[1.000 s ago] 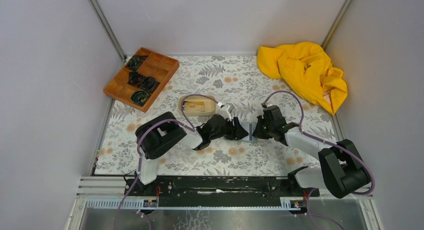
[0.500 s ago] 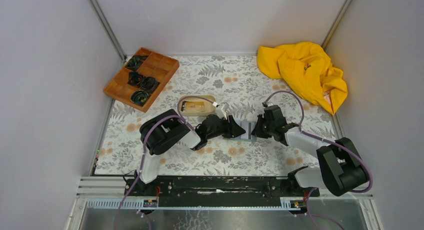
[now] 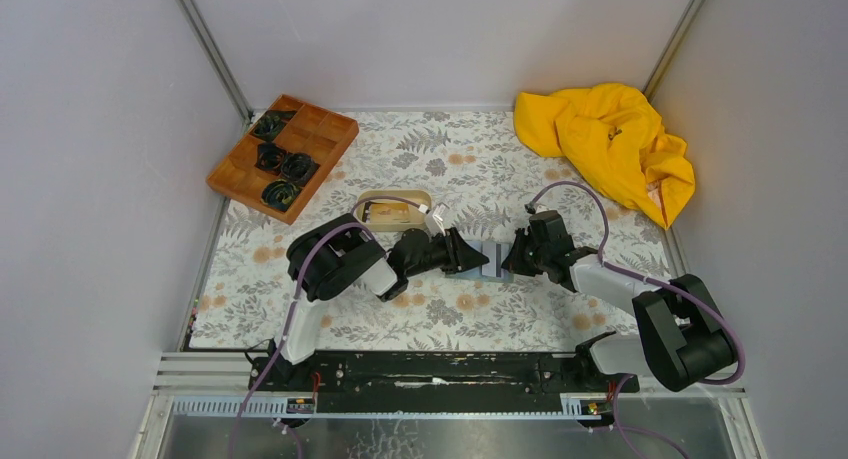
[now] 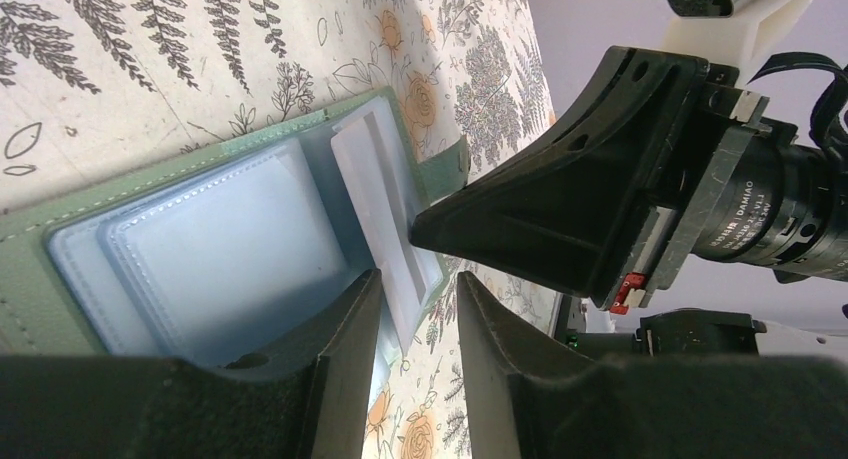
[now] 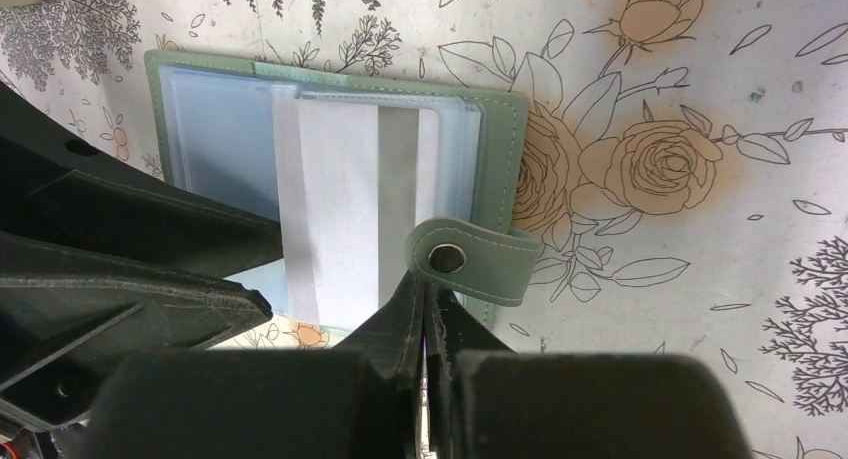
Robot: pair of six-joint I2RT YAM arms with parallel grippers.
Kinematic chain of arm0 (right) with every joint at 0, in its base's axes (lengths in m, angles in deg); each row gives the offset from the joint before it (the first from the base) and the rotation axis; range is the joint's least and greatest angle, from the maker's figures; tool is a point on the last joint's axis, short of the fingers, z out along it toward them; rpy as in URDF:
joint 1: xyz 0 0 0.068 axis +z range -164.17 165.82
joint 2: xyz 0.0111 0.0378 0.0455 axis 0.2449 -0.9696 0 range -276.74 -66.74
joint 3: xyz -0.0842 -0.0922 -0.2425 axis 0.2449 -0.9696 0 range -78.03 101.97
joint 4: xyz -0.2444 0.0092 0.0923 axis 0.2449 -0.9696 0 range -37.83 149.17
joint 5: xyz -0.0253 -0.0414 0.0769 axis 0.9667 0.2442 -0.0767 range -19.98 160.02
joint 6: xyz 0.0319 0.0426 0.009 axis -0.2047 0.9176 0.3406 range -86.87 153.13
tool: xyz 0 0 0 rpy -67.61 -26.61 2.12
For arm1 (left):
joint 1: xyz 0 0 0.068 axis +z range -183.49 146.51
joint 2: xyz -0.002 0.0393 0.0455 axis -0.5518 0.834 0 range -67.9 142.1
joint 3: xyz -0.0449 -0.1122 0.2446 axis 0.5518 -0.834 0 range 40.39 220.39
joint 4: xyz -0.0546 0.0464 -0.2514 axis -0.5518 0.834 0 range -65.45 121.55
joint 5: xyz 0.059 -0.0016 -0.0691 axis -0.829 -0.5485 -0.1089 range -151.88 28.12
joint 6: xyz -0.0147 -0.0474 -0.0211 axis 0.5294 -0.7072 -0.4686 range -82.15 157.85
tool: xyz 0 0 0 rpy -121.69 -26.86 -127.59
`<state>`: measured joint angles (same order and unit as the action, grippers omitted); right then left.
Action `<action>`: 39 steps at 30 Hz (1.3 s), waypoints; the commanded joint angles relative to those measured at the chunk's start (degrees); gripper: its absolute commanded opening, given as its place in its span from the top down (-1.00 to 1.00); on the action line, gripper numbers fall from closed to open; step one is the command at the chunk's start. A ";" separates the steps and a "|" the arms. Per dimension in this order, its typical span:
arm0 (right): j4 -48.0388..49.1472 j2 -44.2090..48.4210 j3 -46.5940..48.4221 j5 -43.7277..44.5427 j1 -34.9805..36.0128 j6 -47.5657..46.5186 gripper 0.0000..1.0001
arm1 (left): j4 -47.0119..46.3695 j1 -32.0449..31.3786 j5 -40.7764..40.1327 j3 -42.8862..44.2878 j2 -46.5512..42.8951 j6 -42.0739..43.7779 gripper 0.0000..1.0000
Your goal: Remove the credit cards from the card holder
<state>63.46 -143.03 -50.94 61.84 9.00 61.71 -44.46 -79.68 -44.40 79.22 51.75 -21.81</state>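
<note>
— From above?
— A small green folding card holder (image 3: 492,249) lies open on the floral surface (image 3: 450,159), with the left fingers (image 3: 473,258) and right fingers (image 3: 507,264) meeting over it.
— Left wrist?
— Left fingers parted, unpinched, the end of a whitish grey-striped credit card (image 4: 375,194) between them.
— Right wrist?
— Right fingers clenched, tips touching the holder by its snap tab (image 5: 445,257). The card sticks out of its pocket.

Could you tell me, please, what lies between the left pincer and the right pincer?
The open card holder lies flat between the left pincer and right pincer, a whitish credit card sticking out of it; the top external view shows this.
</note>
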 commanded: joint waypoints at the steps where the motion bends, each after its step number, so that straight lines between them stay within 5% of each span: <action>1: -0.02 -3.21 -2.38 -2.45 0.81 0.70 1.00 | -4.46 -1.45 5.21 1.57 1.02 -1.46 0.20; 9: -0.03 -3.32 -2.30 -2.58 0.74 0.42 1.00 | -3.82 -1.45 5.76 3.41 3.48 -1.85 0.40; 18: -0.12 -3.94 -1.87 -2.80 0.80 0.25 1.00 | -4.54 -1.53 8.16 4.49 3.70 -2.42 0.99; 23: -0.14 -4.04 -1.79 -2.63 0.76 0.33 1.00 | -6.16 -1.21 8.27 3.12 3.02 -3.20 1.00; 29: -0.54 -4.56 -1.49 -2.53 0.55 0.51 1.00 | -9.84 1.65 8.82 -2.13 0.48 -4.06 0.74; 39: -0.56 -4.74 -1.43 -2.54 0.38 0.69 1.00 | -14.96 4.73 10.28 -6.69 0.08 -5.77 0.85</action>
<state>67.94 -145.41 -51.13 58.30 9.03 63.06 -52.37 -75.42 -36.53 73.78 53.41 -26.99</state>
